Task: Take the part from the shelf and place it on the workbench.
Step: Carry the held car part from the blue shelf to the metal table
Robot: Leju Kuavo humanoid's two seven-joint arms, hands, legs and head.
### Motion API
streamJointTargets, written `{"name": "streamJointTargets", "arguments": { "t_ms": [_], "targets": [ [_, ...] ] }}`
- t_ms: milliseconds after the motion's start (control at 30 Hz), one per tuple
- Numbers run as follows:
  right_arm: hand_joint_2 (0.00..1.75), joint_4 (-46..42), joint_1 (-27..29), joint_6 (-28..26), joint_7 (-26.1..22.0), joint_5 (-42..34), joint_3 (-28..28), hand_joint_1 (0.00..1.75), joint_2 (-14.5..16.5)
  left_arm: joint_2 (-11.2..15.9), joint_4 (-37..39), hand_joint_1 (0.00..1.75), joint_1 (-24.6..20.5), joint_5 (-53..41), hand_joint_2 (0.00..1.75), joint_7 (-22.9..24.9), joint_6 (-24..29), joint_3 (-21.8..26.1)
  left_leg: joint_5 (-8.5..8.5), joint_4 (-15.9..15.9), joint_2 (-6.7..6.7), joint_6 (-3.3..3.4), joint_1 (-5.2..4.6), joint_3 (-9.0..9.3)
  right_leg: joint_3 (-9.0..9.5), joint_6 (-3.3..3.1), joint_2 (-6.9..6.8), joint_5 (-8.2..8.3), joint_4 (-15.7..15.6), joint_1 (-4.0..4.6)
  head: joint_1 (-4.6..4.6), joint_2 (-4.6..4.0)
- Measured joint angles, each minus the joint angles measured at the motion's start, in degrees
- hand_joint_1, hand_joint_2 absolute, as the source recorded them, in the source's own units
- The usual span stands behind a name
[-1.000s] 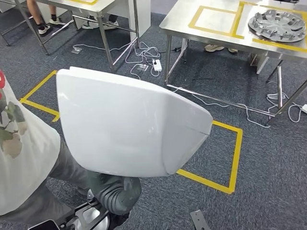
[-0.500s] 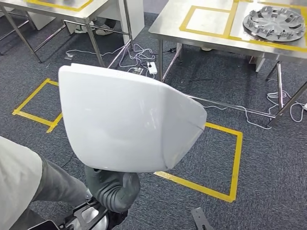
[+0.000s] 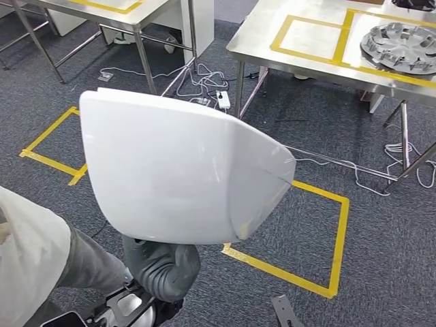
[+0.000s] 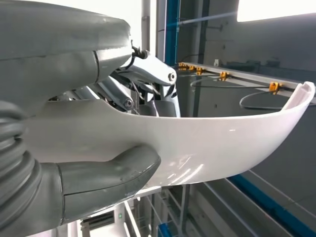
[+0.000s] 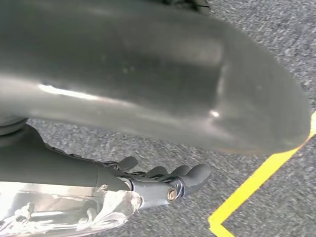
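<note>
The part (image 3: 174, 170) is a big glossy white curved shell, held up in front of me over the carpet. My left hand (image 3: 160, 269) grips its lower edge from beneath. In the left wrist view the thick thumb (image 4: 108, 175) presses one face of the part (image 4: 223, 143) and the fingers (image 4: 149, 74) clamp the other. The workbench (image 3: 257, 42) is a steel table at the upper right, marked with yellow tape squares. In the right wrist view my right hand (image 5: 168, 182) hangs over the floor, fingers loosely apart, holding nothing, with carpet showing between them.
A grey spoked disc (image 3: 398, 46) lies on the workbench's right end. A second steel table (image 3: 118, 10) stands at the upper left. Cables and a power strip (image 3: 222, 99) lie between the tables. Yellow tape rectangles (image 3: 336, 238) mark the carpet. A person in a white shirt (image 3: 28, 262) is close at my lower left.
The whole view has swung a little, first right, then back left. The part stays in my left hand's grip. The person at the left takes up less of the picture.
</note>
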Motion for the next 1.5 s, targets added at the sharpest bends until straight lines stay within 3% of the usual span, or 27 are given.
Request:
{"name": "streamJointTargets", "arguments": {
  "t_ms": [67,167,233,267,333,367,400,433,467,500,567,667,733,767,833,900,933,967,1033,1100,1233,1300,1367,1400,1433,1500],
  "targets": [
    [0.0,0.0,-0.1,0.0,0.0,0.0,0.0,0.0,0.0,0.0,0.0,1.75,0.0,0.1,1.75,0.0,0.0,0.0,-0.46,0.1,-0.12,-0.56,-0.21,0.37,3.0,-0.55,0.12,1.72,-5.7,0.02,0.0,0.0],
    [0.0,0.0,-0.1,0.0,-0.1,0.0,0.0,0.0,0.0,0.0,-0.1,1.75,-0.1,0.2,1.75,0.0,-0.1,0.0,-0.67,-0.1,-0.17,-1.35,-0.24,0.5,3.45,-1.85,0.21,1.49,-6.6,0.19,-0.05,0.0],
    [0.0,0.0,-0.1,0.0,-0.1,-0.1,0.0,0.0,0.0,0.0,-0.1,1.75,-0.1,0.4,1.75,0.0,-0.1,-0.1,-1.87,1.4,-0.1,-2.0,-0.17,-0.06,3.67,-2.56,0.15,1.35,-6.7,0.03,-0.27,0.0],
    [0.0,0.0,-0.2,0.0,-0.2,-0.1,0.0,0.0,0.0,0.0,-0.2,1.75,-0.2,0.5,1.75,0.0,0.0,-0.2,-3.24,3.8,-0.06,-2.26,-0.15,-1.22,3.81,-2.82,0.09,1.29,-6.8,-0.08,-0.44,0.0],
    [0.0,0.0,-0.2,0.0,-0.2,-0.2,0.0,0.0,0.0,0.2,-0.2,1.75,-0.2,0.8,1.75,0.0,0.1,-0.3,-6.54,11.3,-0.04,-2.56,-0.12,-5.24,3.92,-3.12,0.0,1.12,-6.8,-0.09,-0.68,0.0],
    [0.0,0.0,-0.2,0.0,-0.2,-0.2,0.0,0.0,0.0,0.3,-0.2,1.75,-0.2,0.8,1.75,0.0,0.1,-0.4,-7.46,14.6,-0.04,-2.59,-0.12,-7.15,3.94,-3.19,-0.02,1.05,-6.8,-0.08,-0.68,0.0],
    [0.0,0.0,-0.2,0.0,-0.2,-0.3,0.0,0.0,0.0,0.4,-0.2,1.75,-0.2,0.8,1.75,0.0,0.1,-0.5,-7.26,16.1,-0.04,-2.57,-0.12,-8.27,3.99,-3.21,-0.02,0.99,-6.8,-0.08,-0.69,0.0],
    [0.0,0.0,-0.2,0.0,-0.2,-0.3,0.0,0.0,0.0,0.4,-0.2,1.75,-0.2,0.8,1.75,0.0,0.0,-0.5,-5.92,15.4,-0.03,-2.49,-0.11,-8.28,4.09,-3.19,0.03,0.92,-6.8,-0.09,-0.69,0.0],
    [0.0,0.0,-0.2,0.0,-0.2,-0.3,0.0,0.0,0.0,0.4,-0.2,1.75,-0.2,0.7,1.75,0.0,-0.1,-0.5,-3.79,12.7,0.0,-2.38,-0.11,-7.24,4.24,-3.11,0.09,0.85,-6.8,-0.11,-0.7,0.0],
    [0.0,0.0,-0.2,0.0,-0.2,-0.3,0.0,0.0,0.0,0.5,-0.2,1.75,-0.2,0.6,1.75,0.0,-0.2,-0.5,-1.53,9.0,0.12,-2.27,-0.1,-5.58,4.39,-2.96,0.16,0.77,-6.8,-0.11,-0.71,0.0],
    [0.0,0.0,-0.2,0.0,-0.2,-0.1,0.1,0.0,0.0,0.4,-0.1,1.75,-0.3,0.4,1.75,0.0,-0.5,-0.4,0.9,2.5,0.29,-1.87,-0.11,-2.71,4.47,-2.42,0.27,0.53,-6.6,0.13,-0.76,0.0],
    [0.0,0.0,-0.3,0.0,-0.1,0.1,0.3,0.0,0.0,0.4,-0.1,1.75,-0.3,0.3,1.75,0.0,-0.7,-0.3,1.09,0.6,0.14,-0.81,-0.23,-2.02,4.55,-1.38,0.2,0.48,-6.9,0.23,-0.68,0.0],
    [0.0,0.0,-0.3,0.0,-0.1,0.2,0.4,0.0,0.0,0.4,-0.1,1.75,-0.4,0.2,1.75,0.0,-0.8,-0.3,1.19,0.4,0.1,-0.08,-0.12,-1.86,4.02,-0.76,0.09,-0.52,-5.6,0.1,-0.47,0.0],
    [0.0,0.0,-0.3,0.0,-0.1,0.1,0.4,0.0,0.0,0.4,-0.1,1.75,-0.4,0.2,1.75,0.0,-0.8,-0.3,1.24,0.4,0.12,0.2,-0.02,-1.75,3.06,-0.53,0.06,-1.79,-3.5,0.07,-0.35,0.0],
    [0.0,0.0,-0.3,0.0,-0.1,0.1,0.4,0.0,0.0,0.3,-0.1,1.75,-0.4,0.2,1.75,0.0,-0.8,-0.3,1.12,0.4,0.14,0.57,-0.04,-1.66,-0.44,-0.25,0.02,-5.4,3.9,0.07,-0.09,0.0],
    [0.0,0.0,-0.2,0.1,-0.1,0.1,0.4,0.0,0.0,0.3,-0.1,1.75,-0.4,0.2,1.75,0.0,-0.8,-0.3,1.0,0.4,0.12,0.7,-0.08,-1.58,-3.22,-0.14,0.02,-6.97,9.3,0.08,-0.04,0.0],
    [0.0,0.0,-0.2,0.1,-0.1,0.1,0.4,0.0,0.0,0.3,-0.1,1.75,-0.4,0.2,1.75,0.0,-0.8,-0.3,0.92,0.4,0.1,0.68,-0.08,-1.45,-3.16,-0.16,0.01,-6.13,9.0,0.07,-0.02,0.0],
    [0.0,0.0,-0.2,0.1,-0.1,0.1,0.4,0.0,0.0,0.3,-0.1,1.75,-0.4,0.2,1.75,0.0,-0.8,-0.3,0.81,0.4,0.06,0.6,-0.07,-1.25,-1.99,-0.2,0.01,-4.32,6.5,0.05,-0.01,0.0],
    [0.0,0.0,-0.3,0.1,-0.1,0.1,0.4,0.0,0.0,0.3,-0.1,1.75,-0.4,0.2,1.75,0.0,-0.8,-0.3,0.44,0.5,-0.01,0.16,-0.17,-0.84,2.02,-0.37,0.01,-0.62,-1.5,0.03,0.02,0.0],
    [0.0,0.0,-0.4,0.1,-0.1,0.1,0.4,0.0,0.0,0.3,-0.1,1.75,-0.4,0.2,1.75,0.0,-0.8,-0.3,0.26,0.5,-0.07,-0.43,-0.38,-0.7,4.33,-0.88,0.1,0.64,-6.1,0.1,-0.07,0.0],
    [0.0,0.0,-0.3,0.1,-0.1,0.1,0.5,0.0,0.0,0.3,-0.1,1.75,-0.4,0.2,1.75,0.0,-0.9,-0.3,-0.29,0.9,-0.04,-1.6,-0.25,-1.0,4.4,-2.41,0.19,0.64,-6.7,0.17,-0.33,0.0],
    [0.0,0.0,-0.4,0.1,-0.1,0.1,0.5,0.0,0.0,0.4,-0.1,1.75,-0.4,0.2,1.75,0.0,-0.9,-0.2,-3.04,5.7,0.04,-2.16,-0.2,-3.32,4.51,-2.98,0.08,0.64,-6.8,-0.02,-0.65,0.0],
    [0.0,0.0,-0.4,0.1,-0.1,0.1,0.5,0.0,0.0,0.4,-0.1,1.75,-0.4,0.2,1.75,0.0,-0.9,-0.2,-6.25,13.4,0.06,-2.43,-0.17,-7.35,4.5,-3.21,-0.02,0.55,-6.8,-0.02,-0.85,0.0],
    [0.0,0.0,-0.3,0.1,-0.1,0.1,0.5,0.0,0.0,0.4,-0.1,1.75,-0.4,0.2,1.75,0.0,-0.9,-0.2,-6.73,15.9,0.06,-2.46,-0.17,-8.8,4.51,-3.23,-0.03,0.53,-6.8,-0.01,-0.87,0.0],
    [0.0,0.0,-0.3,0.1,-0.1,0.1,0.5,0.0,0.0,0.5,-0.1,1.75,-0.4,0.2,1.75,0.0,-0.9,-0.2,-6.07,16.5,0.06,-2.41,-0.17,-9.28,4.55,-3.24,-0.02,0.51,-6.8,-0.01,-0.87,0.0],
    [0.0,0.0,-0.3,0.1,-0.1,0.1,0.5,0.0,0.0,0.5,-0.1,1.75,-0.4,0.2,1.75,0.0,-0.9,-0.2,-2.23,11.5,0.1,-2.15,-0.17,-7.15,4.73,-3.14,0.08,0.45,-6.8,-0.03,-0.9,0.0]
  ]
}}
